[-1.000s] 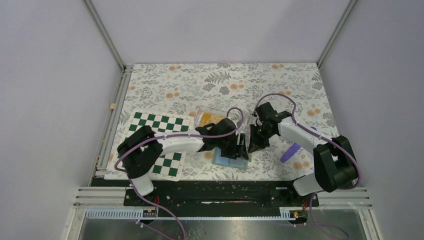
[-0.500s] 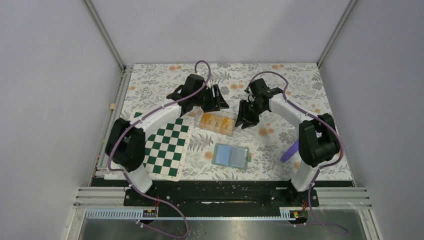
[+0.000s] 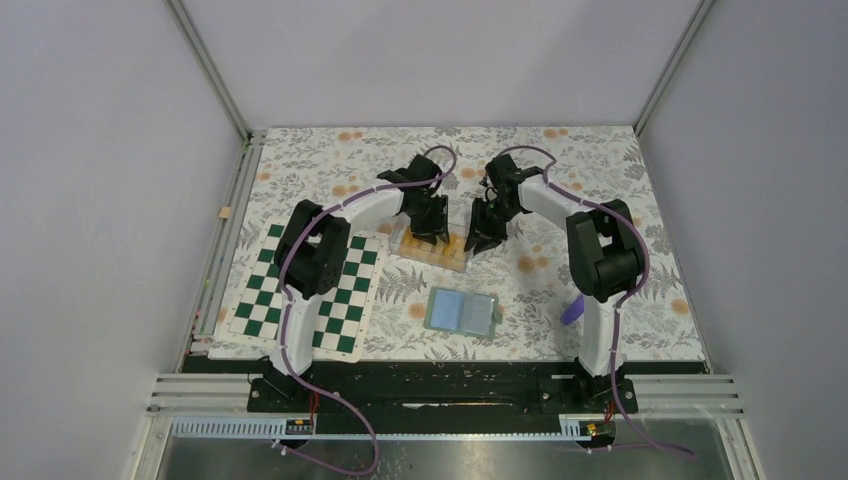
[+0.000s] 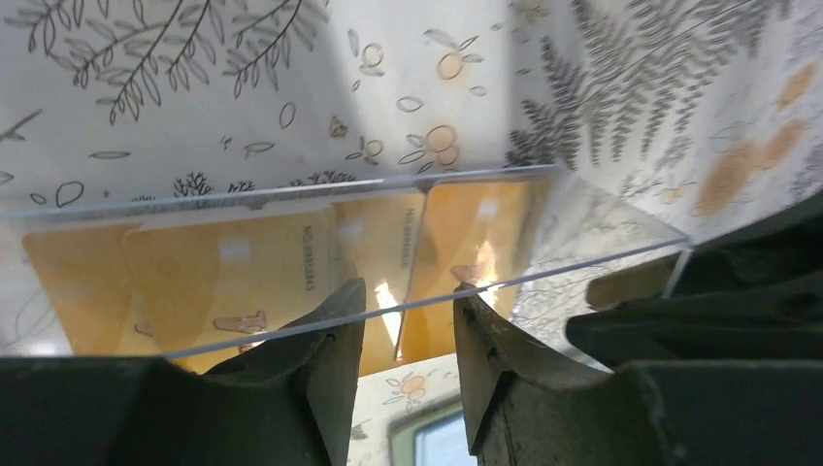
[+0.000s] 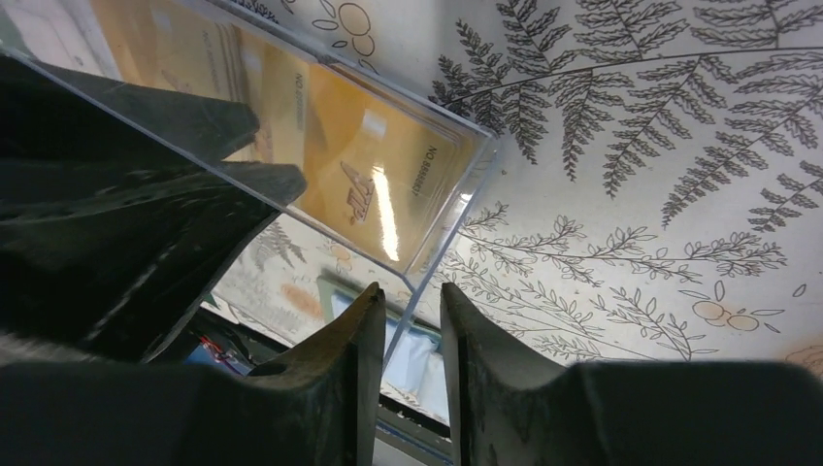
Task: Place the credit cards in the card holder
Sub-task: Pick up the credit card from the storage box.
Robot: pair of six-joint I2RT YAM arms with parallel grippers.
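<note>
Covering the table was a floral cloth, with plain grey walls on three sides. A green-and-white chequered board lay at the left, and a blue card holder showing two panels lay near the front. Between the arms sat a clear tray, and in it lay the credit cards, glossy orange-yellow, overlapping, with small printed numbers. The left gripper hung at the tray's rim, jaws parted, gripping nothing. The right gripper had jaws narrowly apart astride the tray's corner wall, not clamped
</note>
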